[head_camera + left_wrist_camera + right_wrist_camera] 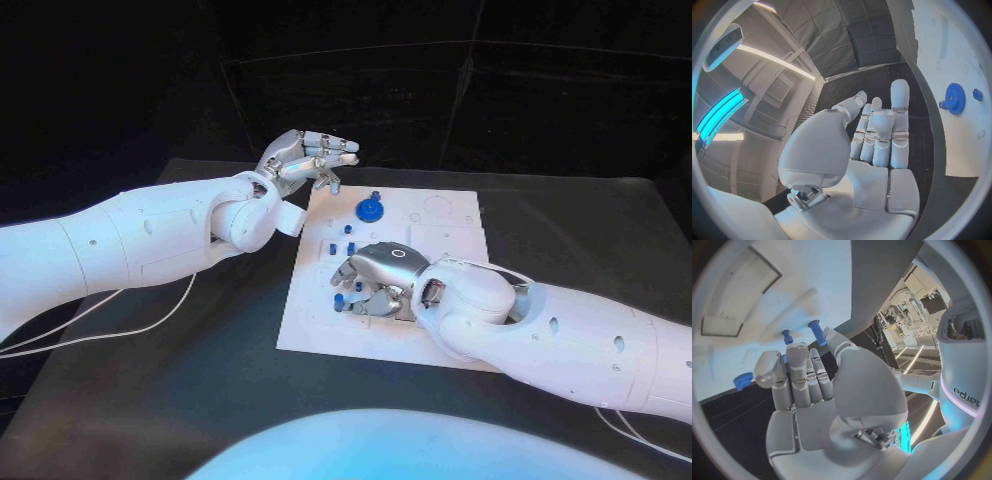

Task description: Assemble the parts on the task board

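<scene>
The board (378, 335) lies flat on the black table (173, 390). The right hand (378, 280) is well above the middle of the board, fingers bent over small blue pegs (340, 247) that stand there (I cannot tell if it holds one). A blue gear (371, 210) sits on the board near its far edge, past the right hand. The left hand (307, 158) is up in the air just off the board's far left corner. Its fingers are mostly straight, but one is bent, and it holds nothing.

gear (371, 210) on task board (325, 330), far end
</scene>
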`<state>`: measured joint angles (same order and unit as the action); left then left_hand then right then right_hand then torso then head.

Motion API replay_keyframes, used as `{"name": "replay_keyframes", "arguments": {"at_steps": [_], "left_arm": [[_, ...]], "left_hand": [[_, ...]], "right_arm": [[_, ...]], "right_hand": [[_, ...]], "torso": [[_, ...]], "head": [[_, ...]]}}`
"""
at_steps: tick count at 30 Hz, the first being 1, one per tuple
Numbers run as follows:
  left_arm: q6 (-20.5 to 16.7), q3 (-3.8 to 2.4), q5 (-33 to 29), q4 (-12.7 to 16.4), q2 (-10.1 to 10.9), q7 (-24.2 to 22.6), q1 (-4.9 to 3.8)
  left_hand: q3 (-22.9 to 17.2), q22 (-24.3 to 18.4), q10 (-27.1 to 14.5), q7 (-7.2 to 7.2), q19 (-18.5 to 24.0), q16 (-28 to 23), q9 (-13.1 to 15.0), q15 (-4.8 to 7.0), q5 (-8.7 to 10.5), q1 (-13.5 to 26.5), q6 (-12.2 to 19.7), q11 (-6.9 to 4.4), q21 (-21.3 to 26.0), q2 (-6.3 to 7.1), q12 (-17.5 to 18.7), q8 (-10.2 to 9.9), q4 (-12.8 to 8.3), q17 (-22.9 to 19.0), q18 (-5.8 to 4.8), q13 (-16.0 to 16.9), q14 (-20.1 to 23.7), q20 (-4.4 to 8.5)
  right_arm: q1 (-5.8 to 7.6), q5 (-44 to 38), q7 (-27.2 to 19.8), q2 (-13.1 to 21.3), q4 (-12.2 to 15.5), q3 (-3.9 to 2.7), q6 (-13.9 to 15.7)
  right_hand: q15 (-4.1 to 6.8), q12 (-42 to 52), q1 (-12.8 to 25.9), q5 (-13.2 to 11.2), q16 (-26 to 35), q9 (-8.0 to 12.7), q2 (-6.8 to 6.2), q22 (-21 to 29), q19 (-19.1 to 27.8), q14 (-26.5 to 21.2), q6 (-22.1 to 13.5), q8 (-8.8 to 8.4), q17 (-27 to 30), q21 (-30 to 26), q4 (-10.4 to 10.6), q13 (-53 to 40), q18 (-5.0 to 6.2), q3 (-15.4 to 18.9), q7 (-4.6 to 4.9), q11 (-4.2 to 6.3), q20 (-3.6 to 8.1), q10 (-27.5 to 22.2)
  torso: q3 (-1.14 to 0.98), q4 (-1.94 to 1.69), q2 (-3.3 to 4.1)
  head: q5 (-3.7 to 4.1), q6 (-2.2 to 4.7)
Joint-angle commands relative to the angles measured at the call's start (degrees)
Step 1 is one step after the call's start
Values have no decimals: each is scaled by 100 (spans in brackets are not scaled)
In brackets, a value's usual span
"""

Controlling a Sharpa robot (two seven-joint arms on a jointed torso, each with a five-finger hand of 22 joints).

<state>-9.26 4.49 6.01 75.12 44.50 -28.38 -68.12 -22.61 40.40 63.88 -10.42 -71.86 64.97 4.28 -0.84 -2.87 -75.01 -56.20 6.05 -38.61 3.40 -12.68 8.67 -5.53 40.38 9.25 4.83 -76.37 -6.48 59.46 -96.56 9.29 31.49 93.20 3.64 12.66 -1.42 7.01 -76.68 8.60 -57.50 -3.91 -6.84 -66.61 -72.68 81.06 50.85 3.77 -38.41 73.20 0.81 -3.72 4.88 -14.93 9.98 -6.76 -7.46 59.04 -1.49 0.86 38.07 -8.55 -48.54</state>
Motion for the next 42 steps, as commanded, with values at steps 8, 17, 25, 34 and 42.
{"name": "replay_keyframes", "arguments": {"at_steps": [8,17,25,34,42], "left_arm": [[65,-4,-21,10,30,-8,-8],[42,-1,-21,32,84,-12,-8],[42,3,-21,53,90,-23,-7],[45,11,-21,65,112,-29,-7],[49,21,-22,73,129,-32,-6]], "left_hand": [[37,-6,-44,-15,36,-14,-6,-2,2,13,40,-3,25,-58,-38,21,1,-6,118,9,33,5],[37,-6,-44,-15,36,-14,-6,-2,2,13,40,-3,25,-58,-38,21,1,-6,118,9,33,5],[37,-6,-44,-15,36,-14,-6,-2,2,13,40,-3,25,-58,-38,21,1,-6,118,9,33,5],[37,-6,-44,-15,36,-14,-6,-2,2,13,40,-3,25,-58,-38,21,1,-6,118,9,33,5],[70,-16,-65,-19,34,-8,-5,-7,3,31,55,3,39,-72,-63,40,17,-21,117,14,43,1]], "right_arm": [[251,1214,-7,971,693,-28,1035],[553,2448,1118,2357,1259,-30,969],[481,1956,1787,2902,1477,-21,689],[202,1314,2268,2960,1498,-16,466],[17,1052,2345,2763,1431,-15,334]], "right_hand": [[59,419,52,27,-74,-30,146,-230,-184,69,219,83,-98,151,160,-99,52,283,-17,109,22,519],[440,2263,396,601,-1127,-170,158,-1303,-986,395,635,651,-1422,975,825,-1636,-202,1116,-312,540,428,1536],[426,4875,475,414,-1721,-416,258,-1615,-1182,481,553,1379,-2279,1187,1505,-4679,-285,1963,-421,585,406,1728],[437,5533,802,441,-1969,-578,294,-1759,-1281,510,403,1680,-2678,1285,1590,-5556,-324,2375,-433,572,396,1839],[436,5591,941,468,-1997,-635,300,-1767,-1283,507,356,1784,-2722,1289,1595,-5680,-325,2475,-438,573,392,1834]], "torso": [[5,14,-20],[39,113,-62],[30,169,-73],[29,177,-71],[38,174,-67]], "head": [[225,144],[629,300],[941,374],[1080,388],[1067,357]]}}
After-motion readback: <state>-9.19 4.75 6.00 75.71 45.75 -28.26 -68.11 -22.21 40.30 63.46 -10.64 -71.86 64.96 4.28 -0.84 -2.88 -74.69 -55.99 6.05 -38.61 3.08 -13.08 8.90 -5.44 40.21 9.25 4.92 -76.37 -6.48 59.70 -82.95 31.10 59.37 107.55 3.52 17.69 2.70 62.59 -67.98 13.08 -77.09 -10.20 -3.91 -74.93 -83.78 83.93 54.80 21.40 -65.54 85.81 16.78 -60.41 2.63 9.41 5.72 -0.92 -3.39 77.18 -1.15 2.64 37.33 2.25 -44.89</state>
